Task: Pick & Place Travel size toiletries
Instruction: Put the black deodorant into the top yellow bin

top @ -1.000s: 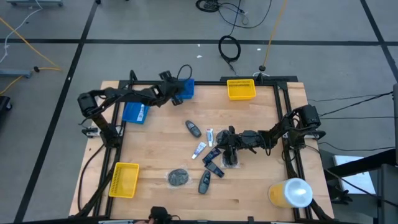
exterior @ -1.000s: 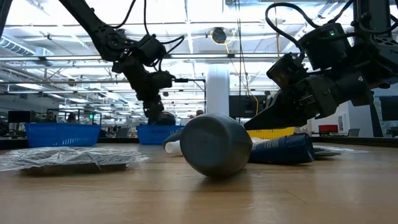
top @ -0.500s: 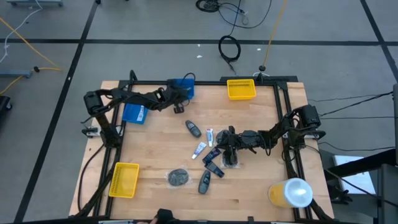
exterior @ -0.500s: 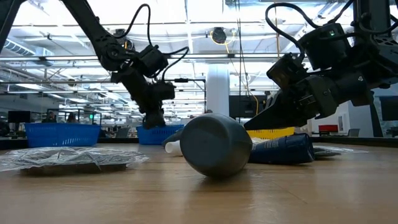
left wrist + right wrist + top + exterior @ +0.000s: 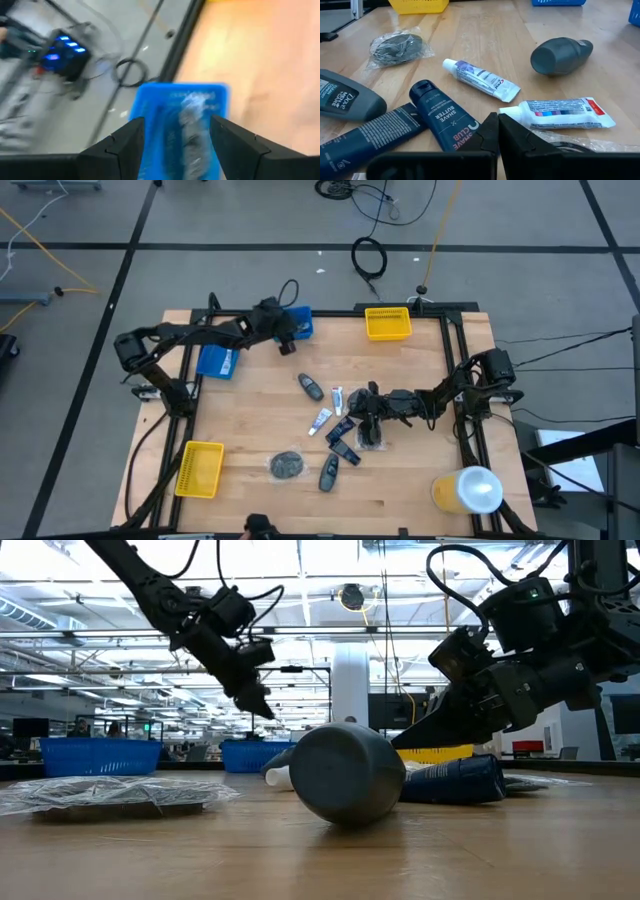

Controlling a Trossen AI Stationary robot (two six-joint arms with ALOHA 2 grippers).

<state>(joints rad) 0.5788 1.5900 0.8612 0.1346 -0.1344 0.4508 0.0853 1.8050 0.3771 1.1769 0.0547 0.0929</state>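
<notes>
The left gripper (image 5: 287,338) is hanging above the blue bin (image 5: 297,323) at the table's far edge, its fingers (image 5: 122,150) standing apart with nothing between them; in the left wrist view a clear-wrapped item (image 5: 191,122) is lying in that bin, straight ahead of and below the open tips. That reads as the placing step of one pick-and-place cycle being finished. The right gripper (image 5: 366,408) is sitting low at the table's middle with its fingers (image 5: 495,132) closed tip to tip and gripping nothing. Just ahead of those tips are lying a white tube with a red end (image 5: 559,114), a smaller white tube (image 5: 480,79) and a dark Shave Butter tube (image 5: 442,121), with a grey bottle (image 5: 560,54) and a bagged dark pad (image 5: 397,46) farther out. The next move is probably calling for one arm to open over one of these pieces and close across its narrow width.
</notes>
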